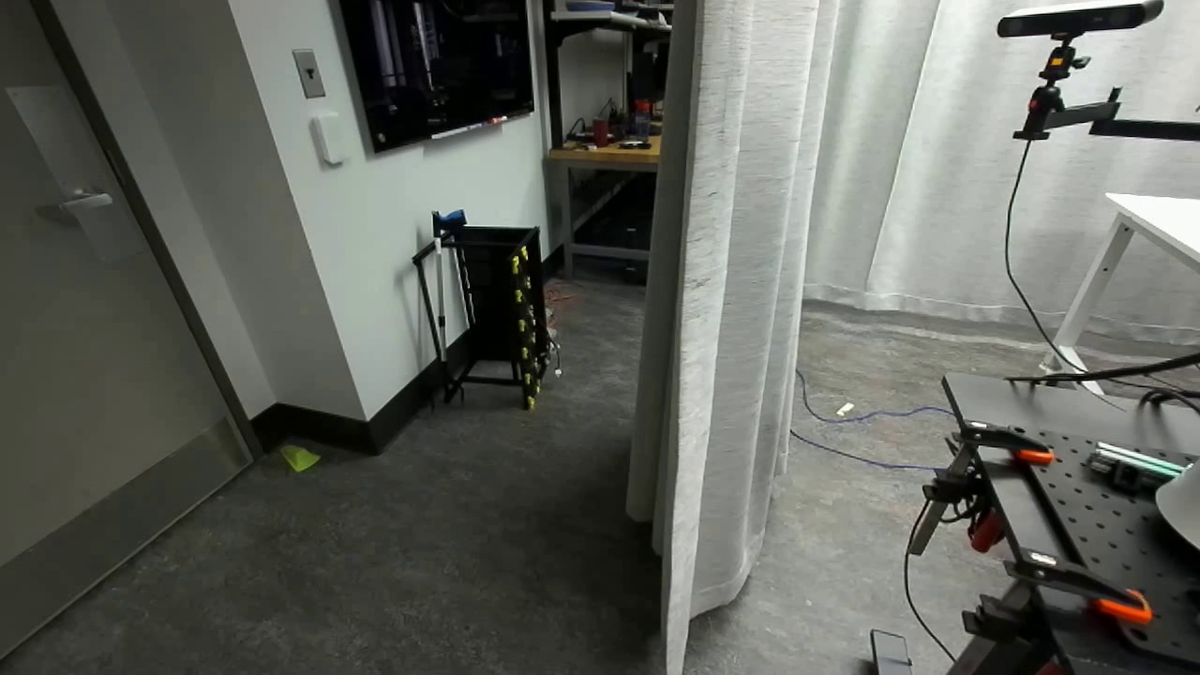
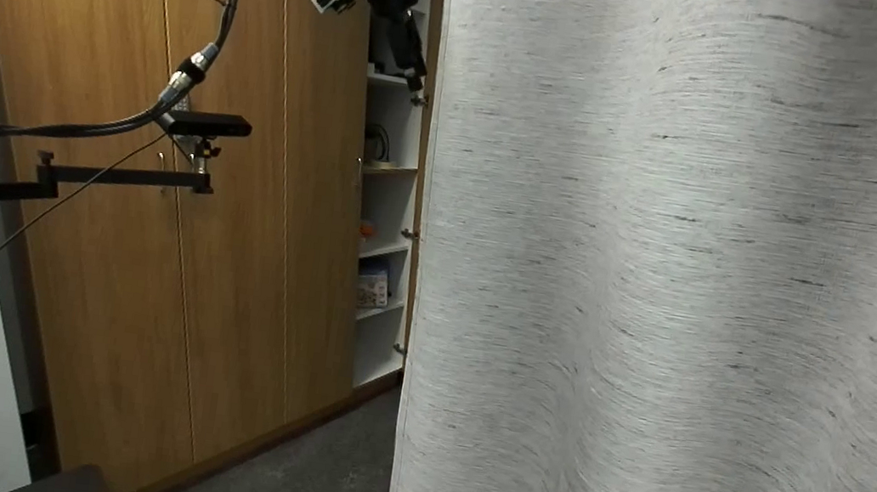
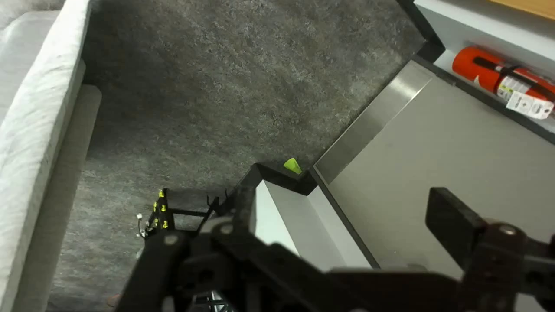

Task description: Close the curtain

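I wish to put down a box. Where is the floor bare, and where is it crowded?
The largest bare patch is the dark floor between the door and the curtain; a small green piece lies near the door. Crowded: at the black rack, and between curtain and black table, where blue cables run.

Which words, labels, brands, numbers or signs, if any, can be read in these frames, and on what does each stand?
None can be read.
Label on the red fire extinguisher, wrist view: print too blurred to read.
White tag beside that label: marks too small to read.
Box on a cabinet shelf, exterior view: too small to make out.
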